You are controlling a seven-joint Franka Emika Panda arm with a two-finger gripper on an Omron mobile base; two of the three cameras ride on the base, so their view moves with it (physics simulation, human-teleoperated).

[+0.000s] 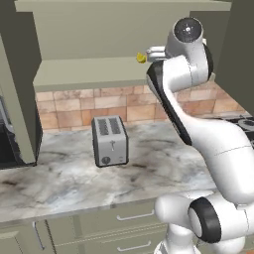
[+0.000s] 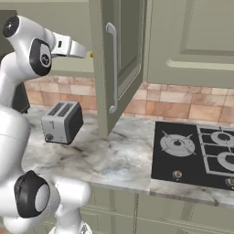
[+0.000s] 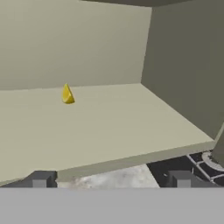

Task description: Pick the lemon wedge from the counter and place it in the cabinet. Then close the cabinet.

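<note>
While my claw [image 3: 111, 179] stood wide apart and gripped nothing, the lemon wedge [image 3: 67, 95] sat on the shelf inside the cabinet [image 3: 183, 57], well back from the front edge and clear of both fingertips. So the placing looked done to me, and the closing was what remained.

The risks, as I judged them, lay in that closing. My hand was at the mouth of the cabinet, so swinging the cabinet door [image 2: 119, 64] before pulling back could have trapped my wrist or knocked the door out of line. That door hung open over the counter [image 1: 59, 181], with its long bar handle [image 2: 112, 68] facing outward; a push off-centre might have slid along the panel instead of turning it. The left door [image 1: 17, 84] also seemed to stand open, though I saw it only partly. My elbow could have brushed the toaster [image 1: 109, 141] below on the way down. The wedge, resting on a narrow face, might have rolled if the shelf was jolted.

I could read no brand, label or writing anywhere.
</note>
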